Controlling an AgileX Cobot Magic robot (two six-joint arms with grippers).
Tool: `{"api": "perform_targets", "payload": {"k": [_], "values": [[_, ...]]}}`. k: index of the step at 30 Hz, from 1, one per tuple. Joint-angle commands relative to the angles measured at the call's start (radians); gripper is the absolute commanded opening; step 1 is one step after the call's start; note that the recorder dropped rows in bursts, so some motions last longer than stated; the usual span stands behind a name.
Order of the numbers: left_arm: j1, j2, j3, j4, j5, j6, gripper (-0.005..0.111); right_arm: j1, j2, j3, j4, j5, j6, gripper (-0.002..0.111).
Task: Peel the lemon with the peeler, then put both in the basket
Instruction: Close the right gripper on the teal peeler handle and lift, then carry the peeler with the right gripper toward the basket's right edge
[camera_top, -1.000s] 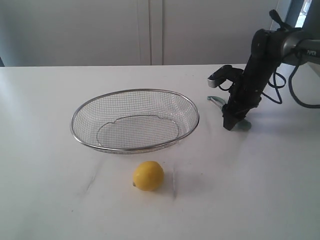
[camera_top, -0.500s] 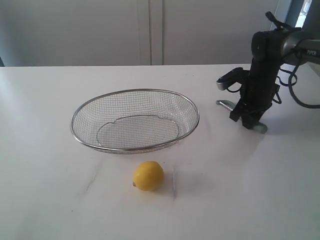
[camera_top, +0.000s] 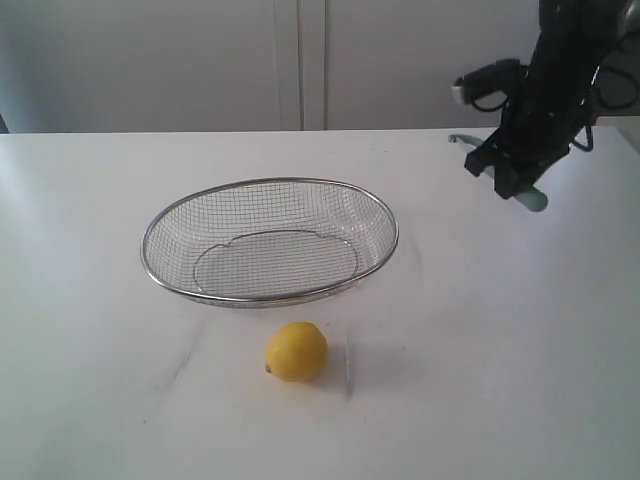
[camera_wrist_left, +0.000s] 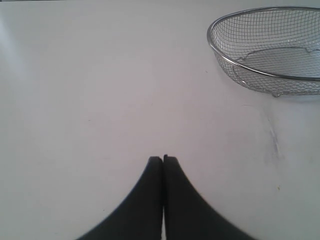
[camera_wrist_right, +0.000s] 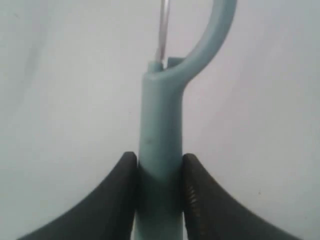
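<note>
The right gripper (camera_top: 512, 182) is up above the far right part of the desk (camera_top: 480, 340). Its jaws are clamped on the pale green handle of the peeler (camera_wrist_right: 160, 115), one on each side. The peeler is held in the air, with its silver head pointing left and the end of its handle sticking out below the jaws. The left gripper (camera_wrist_left: 163, 159) hangs over the desk with its jaws pressed together and nothing in them. The basket (camera_top: 270, 182) sits in the middle of the desk. The lemon (camera_top: 297, 351) lies on the desk just on the near side of the basket, not touching it.
</note>
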Motion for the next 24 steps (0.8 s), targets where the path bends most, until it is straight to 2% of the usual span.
{"api": "perform_targets", "payload": {"k": [1,5,9,12,14,18,24], "values": [[-0.003,-0.005,0.004,-0.010,-0.003,-0.005,0.000,0.000,-0.146,0.009,0.144,0.004,0.049,0.000],[-0.003,-0.005,0.004,-0.010,-0.003,-0.005,0.000,0.000,-0.285,0.121,0.304,0.004,-0.077,0.000],[-0.003,-0.005,0.004,-0.010,-0.003,-0.005,0.000,0.000,-0.388,0.255,0.331,0.004,-0.123,0.000],[-0.003,-0.005,0.004,-0.010,-0.003,-0.005,0.000,0.000,-0.458,0.375,0.334,0.004,-0.185,0.000],[-0.003,-0.005,0.004,-0.010,-0.003,-0.005,0.000,0.000,-0.529,0.522,0.430,0.004,-0.311,0.000],[-0.003,-0.005,0.004,-0.010,-0.003,-0.005,0.000,0.000,-0.547,0.641,0.612,0.004,-0.386,0.000],[-0.003,-0.005,0.004,-0.010,-0.003,-0.005,0.000,0.000,-0.547,0.729,0.616,-0.062,-0.411,0.000]]}}
